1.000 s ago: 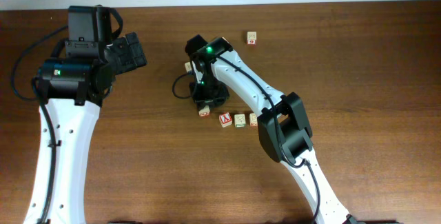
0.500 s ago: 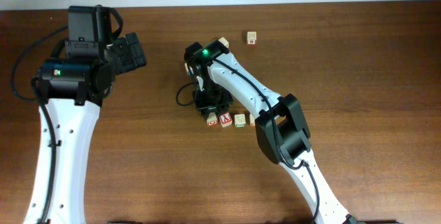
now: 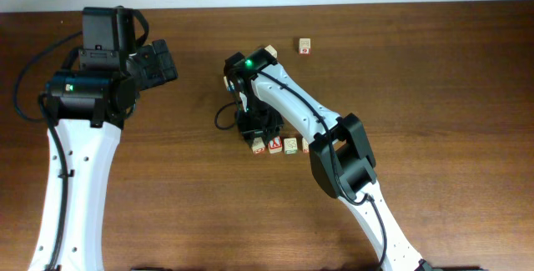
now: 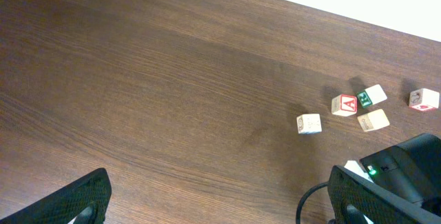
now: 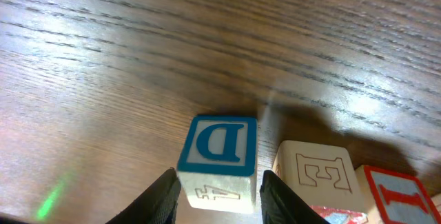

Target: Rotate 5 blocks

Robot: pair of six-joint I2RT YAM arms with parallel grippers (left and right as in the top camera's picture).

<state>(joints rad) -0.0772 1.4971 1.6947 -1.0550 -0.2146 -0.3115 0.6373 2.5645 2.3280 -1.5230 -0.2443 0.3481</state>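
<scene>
In the right wrist view a pale cube with a blue D [image 5: 219, 147] on its side rests on the table. My right gripper [image 5: 217, 198] stands open around it, with a thin gap at the right finger [image 5: 281, 200]. To the cube's right sit a block with an outlined E [image 5: 318, 174] and a red-bordered block [image 5: 402, 195]. Overhead, the right gripper [image 3: 250, 131] is at the left end of a short row of blocks [image 3: 282, 145]. Another block [image 3: 305, 46] lies alone at the back. My left gripper [image 3: 158, 62] hangs wide open over bare wood, far from the blocks.
The left wrist view shows several cubes at the right, among them a red-lettered one [image 4: 344, 105] and a green-marked one [image 4: 364, 98]. The right arm's black wrist [image 4: 406, 165] and its cable fill that view's lower right corner.
The right gripper has slid the cube it held down and to the right, up against the left end of the row. Its jaws have widened slightly. The left arm has not moved.
</scene>
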